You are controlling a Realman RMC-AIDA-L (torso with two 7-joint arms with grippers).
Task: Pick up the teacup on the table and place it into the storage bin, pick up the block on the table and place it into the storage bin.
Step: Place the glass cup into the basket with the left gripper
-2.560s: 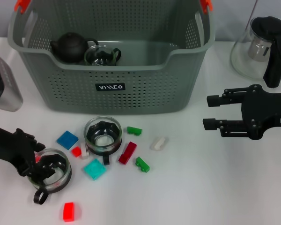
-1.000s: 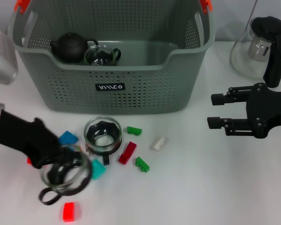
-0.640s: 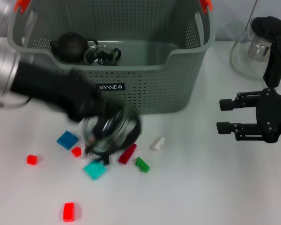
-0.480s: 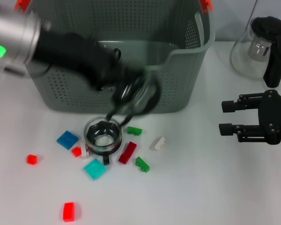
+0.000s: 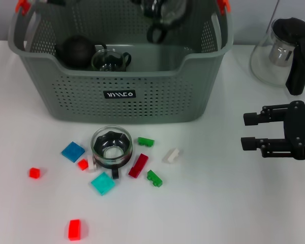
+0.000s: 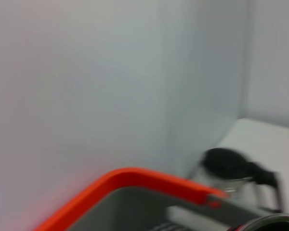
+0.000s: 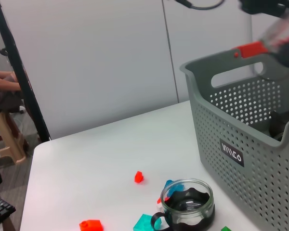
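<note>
The large grey-green perforated plastic storage bin (image 5: 122, 76) already holds a dark round teapot (image 5: 76, 51) and a clear glass cup (image 5: 111, 61) on its floor. A second clear glass teacup with a dark handle (image 5: 162, 15) hangs blurred above the bin's back wall, apparently mid-delivery; the left gripper carrying it is out of the head view, but its fingers grip the cup. Another glass teacup (image 5: 112, 147) stands on the white worktop (image 5: 218, 203) just in front of the bin, among scattered coloured blocks such as a red block (image 5: 74, 229), none yet binned. The right gripper (image 5: 251, 131) hovers right of the bin, fingers spread, empty.

The right wrist view shows the bin's orange handle clip (image 7: 253, 48) from the side; the left wrist view shows mostly wall.
</note>
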